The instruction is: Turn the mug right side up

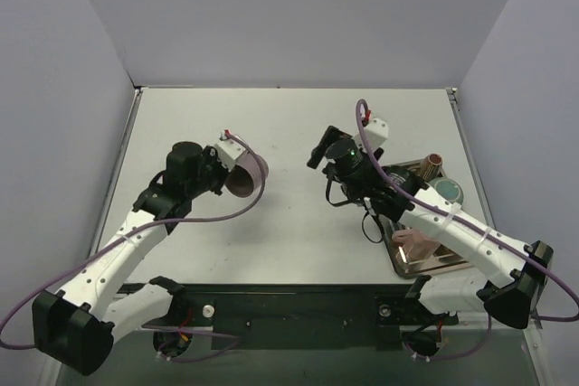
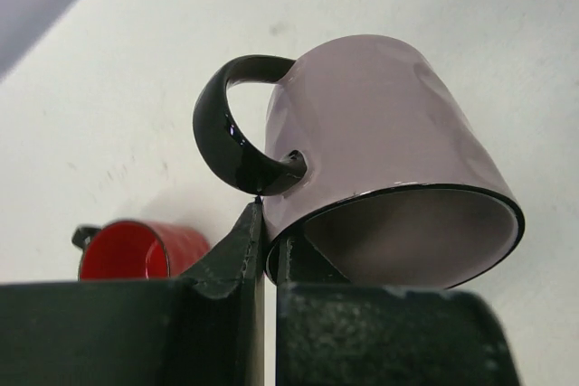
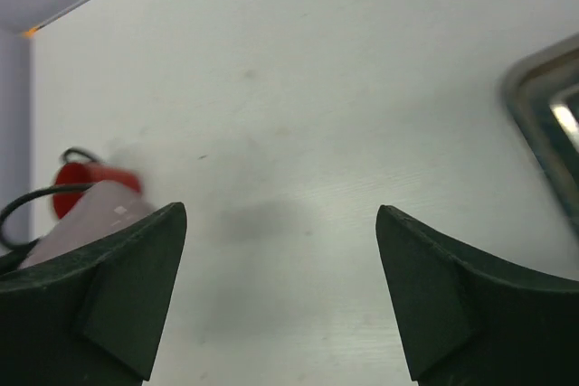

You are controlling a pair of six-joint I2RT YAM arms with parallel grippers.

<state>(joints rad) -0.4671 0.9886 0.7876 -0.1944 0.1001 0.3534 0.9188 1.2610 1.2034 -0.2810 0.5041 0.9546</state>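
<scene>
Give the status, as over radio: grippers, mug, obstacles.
Left gripper jaws shut on the rim of the lilac ceramic mug with black handle, tilted, not upright. Right gripper jaws open, empty. Small red cup nearby, apart.

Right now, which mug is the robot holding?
The pink mug, its rim pinched in the left fingers. The red mug sits apart, untouched.

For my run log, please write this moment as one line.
left gripper: shut on mug rim | mug: tilted, not upright | right gripper: open, empty
</scene>
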